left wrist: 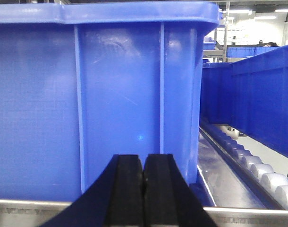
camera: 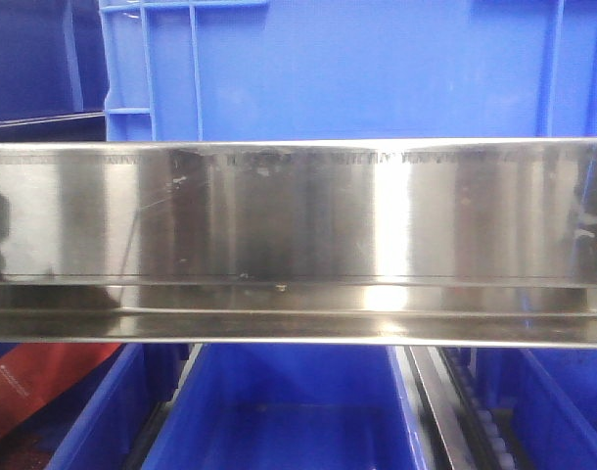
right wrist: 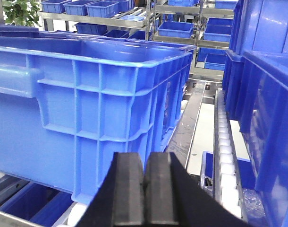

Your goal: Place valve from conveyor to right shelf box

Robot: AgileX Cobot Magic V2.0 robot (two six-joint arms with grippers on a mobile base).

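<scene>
Left wrist view is showing no valve anywhere, but a roller conveyor at right; the left gripper [left wrist: 144, 187] fingers are pressing together on nothing at lower centre, facing a blue shelf box [left wrist: 101, 104]. The right gripper [right wrist: 144, 187] fingers are likewise meeting emptily before another blue crate [right wrist: 87, 118], probably parked awaiting pickup

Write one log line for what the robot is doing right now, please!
left gripper: shut, empty, facing blue box | right gripper: shut, empty, by blue crate | valve: not visible | conveyor: visible
</scene>
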